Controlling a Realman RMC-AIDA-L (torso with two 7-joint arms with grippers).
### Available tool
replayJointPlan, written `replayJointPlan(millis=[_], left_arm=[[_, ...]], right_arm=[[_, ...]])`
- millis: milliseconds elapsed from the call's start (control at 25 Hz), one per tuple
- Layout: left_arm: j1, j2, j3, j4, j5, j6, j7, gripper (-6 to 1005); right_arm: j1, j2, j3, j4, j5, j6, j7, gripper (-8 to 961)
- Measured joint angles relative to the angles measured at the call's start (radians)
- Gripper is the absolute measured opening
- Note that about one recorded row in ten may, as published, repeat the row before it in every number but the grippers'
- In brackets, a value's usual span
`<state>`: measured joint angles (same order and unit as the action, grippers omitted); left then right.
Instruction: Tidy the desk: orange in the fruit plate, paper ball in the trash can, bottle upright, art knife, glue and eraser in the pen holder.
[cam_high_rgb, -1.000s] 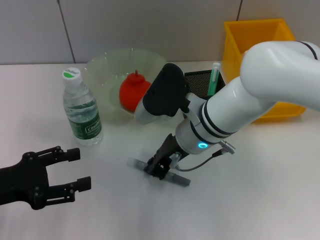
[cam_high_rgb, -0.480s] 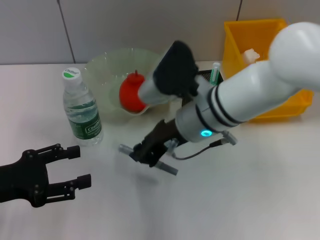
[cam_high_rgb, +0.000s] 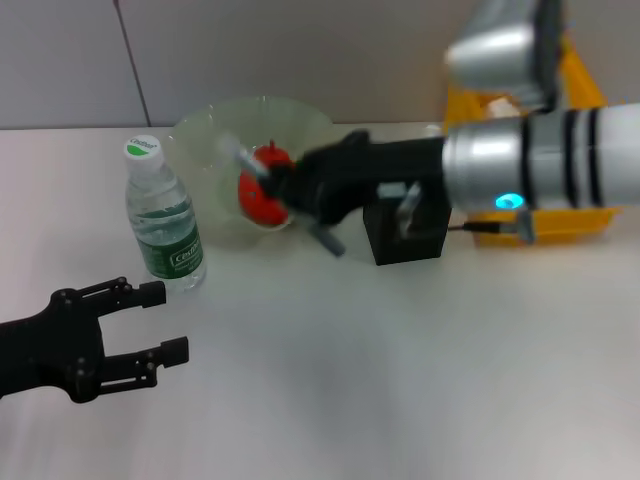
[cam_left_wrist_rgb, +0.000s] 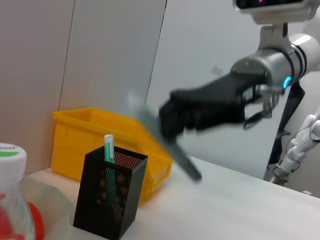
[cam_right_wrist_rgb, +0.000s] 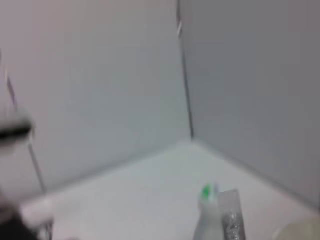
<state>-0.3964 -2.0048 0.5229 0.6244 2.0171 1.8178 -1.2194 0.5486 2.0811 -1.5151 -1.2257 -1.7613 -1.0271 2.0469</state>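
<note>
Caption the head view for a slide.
Right gripper carries the art knife above the desk near the pen holder.

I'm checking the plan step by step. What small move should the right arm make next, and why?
Probably swing the right gripper toward the pen holder until the art knife hangs above its opening. The jaws are shut on the knife, held in the air in front of the fruit plate, off to one side of the holder. The left gripper sits open near the bottle.
</note>
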Motion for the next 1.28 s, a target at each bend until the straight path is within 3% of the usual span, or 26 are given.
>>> replayJointPlan(millis=[120, 360, 520, 920, 1280], left_arm=[[-0.002, 0.002, -0.001, 0.000, -0.002, 0.001, 0.000, 811], [-0.003, 0.005, -0.022, 0.000, -0.012, 0.004, 0.004, 811], [-0.002, 0.005, -0.023, 0.000, -0.012, 0.001, 0.013, 811], [0.003, 0.002, -0.021, 0.000, -0.011, 0.004, 0.014, 811], [0.022, -0.007, -0.022, 0.000, -0.011, 0.011, 0.019, 811]], right_arm=[[-0.041, -0.001, 0.091, 0.017, 0.129, -0.007, -0.097, 128], [-0.044, -0.001, 0.207, 0.100, 0.227, -0.015, -0.200, 126], [-0.011, 0.000, 0.297, 0.272, 0.350, -0.010, -0.395, 125], [0.050, -0.002, 0.393, 0.472, 0.385, -0.004, -0.587, 124], [0.032, -0.004, 0.397, 0.510, 0.381, -0.003, -0.665, 121]])
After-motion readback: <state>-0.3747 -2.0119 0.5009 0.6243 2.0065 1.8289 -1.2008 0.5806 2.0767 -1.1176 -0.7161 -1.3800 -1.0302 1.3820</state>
